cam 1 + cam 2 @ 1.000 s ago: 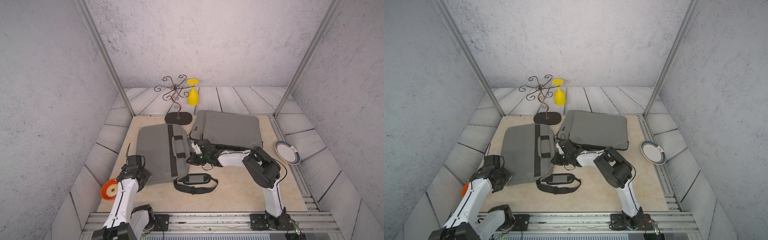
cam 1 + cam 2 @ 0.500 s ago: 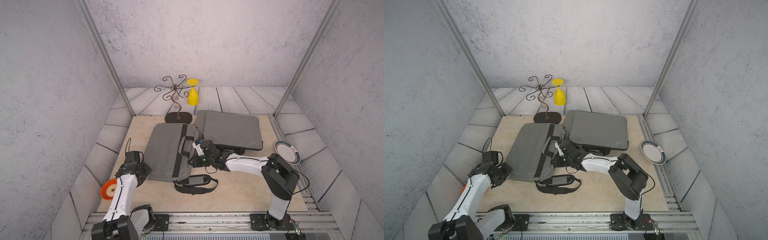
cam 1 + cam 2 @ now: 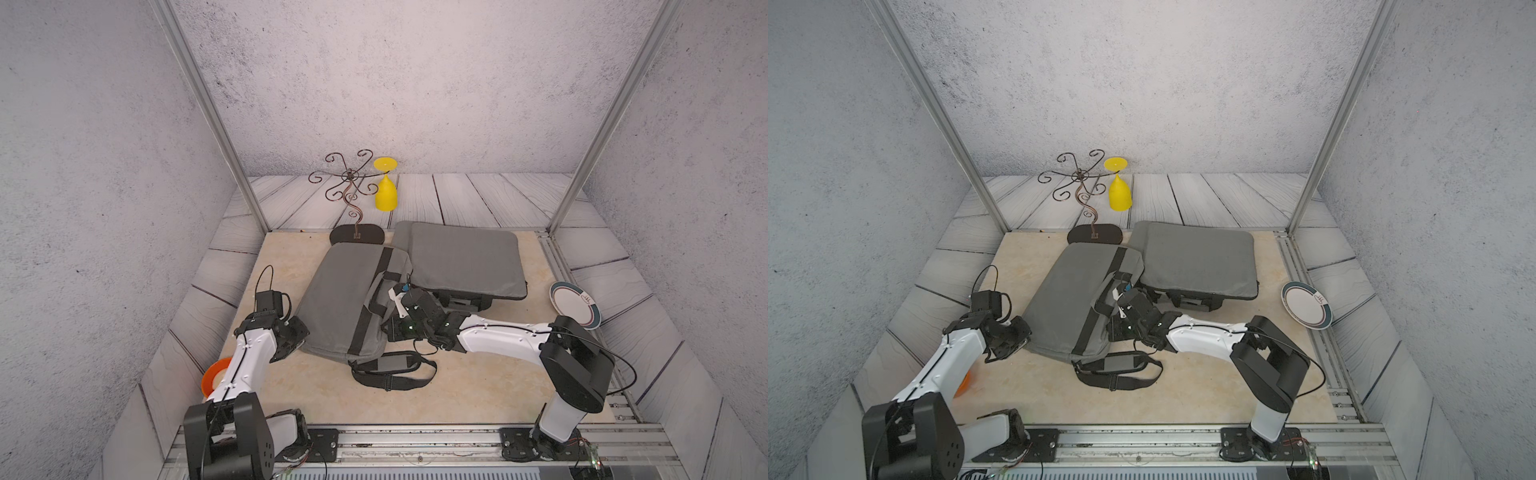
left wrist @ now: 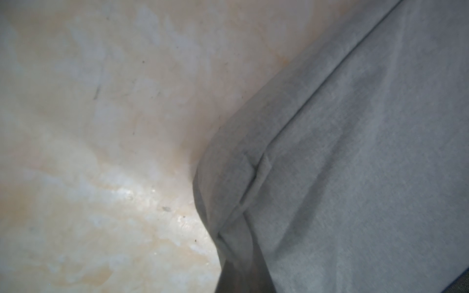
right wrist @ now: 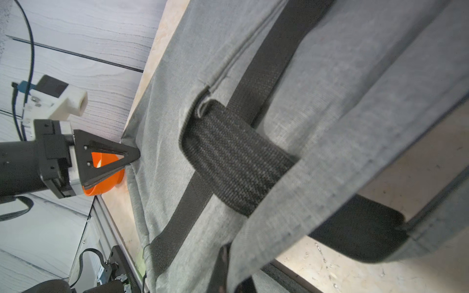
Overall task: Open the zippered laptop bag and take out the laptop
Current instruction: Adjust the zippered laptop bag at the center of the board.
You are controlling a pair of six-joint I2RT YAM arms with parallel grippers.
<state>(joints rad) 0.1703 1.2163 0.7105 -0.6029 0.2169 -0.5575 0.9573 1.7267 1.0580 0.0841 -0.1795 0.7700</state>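
The grey laptop bag [image 3: 345, 299] with black straps lies slanted on the beige mat, its right edge raised. My left gripper [image 3: 301, 338] is shut on the bag's near left corner; the left wrist view shows the grey fabric [image 4: 330, 152] bunching into the jaws. From the right wrist view that same gripper [image 5: 135, 154] pinches the bag's edge. My right gripper [image 3: 390, 330] is shut on the bag's right edge beside the carry handle [image 5: 317, 177], holding it up. No laptop shows; it is hidden.
A second grey padded bag [image 3: 463, 259] lies against the laptop bag's right side. The black shoulder strap [image 3: 390, 368] trails in front. A wire stand [image 3: 353, 195] and a yellow goblet [image 3: 385, 195] stand behind, a plate [image 3: 575, 304] at right, an orange ring [image 3: 214, 376] by my left arm.
The bag has swung and slid to the right with its right edge lifted by my right gripper. My left gripper followed and closed on the bag's corner.
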